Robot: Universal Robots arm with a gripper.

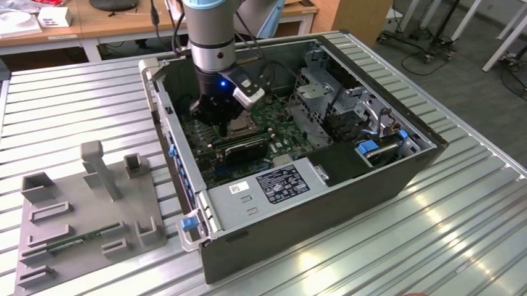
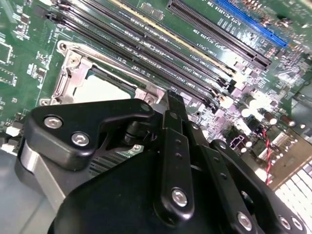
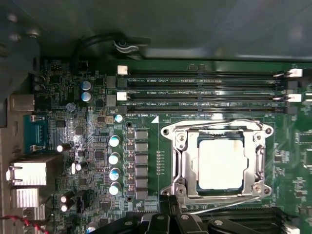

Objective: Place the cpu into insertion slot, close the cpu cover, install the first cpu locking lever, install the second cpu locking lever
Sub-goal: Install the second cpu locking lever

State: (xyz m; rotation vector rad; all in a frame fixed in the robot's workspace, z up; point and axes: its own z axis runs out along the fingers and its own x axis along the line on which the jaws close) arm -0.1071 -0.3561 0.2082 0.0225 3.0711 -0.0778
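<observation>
The chip [image 3: 220, 163] already lay in its socket [image 3: 183, 168] on the green board [image 3: 161, 161], and the metal cover [image 3: 261, 161] was folded flat over it, so the pale square showed through the cover's window. A thin lever wire [image 3: 214, 123] ran along one side of the cover and a second along the opposite side, just beside the pincer's tip. Whether either was fully hooked under its catch could not be told.

The pincer [image 3: 169, 220] hung just beside the socket's edge, low inside the computer case [image 1: 329, 209]. In the second wrist view its fingers [image 2: 174, 146] looked pressed together with nothing between them, clenched on nothing.

The work seemed to stand at the levers. To do that well, I judge the tip should bear on the lever's bent end only, push down and sideways under the hook, and keep off the chip and the long memory slots [image 3: 200, 90] beyond the socket.

The case stood on a ribbed metal table [image 1: 82, 98]. A grey parts holder [image 1: 91, 209] lay well away from the pincer, outside the case. Wooden desks [image 1: 115, 21] stood further off.
</observation>
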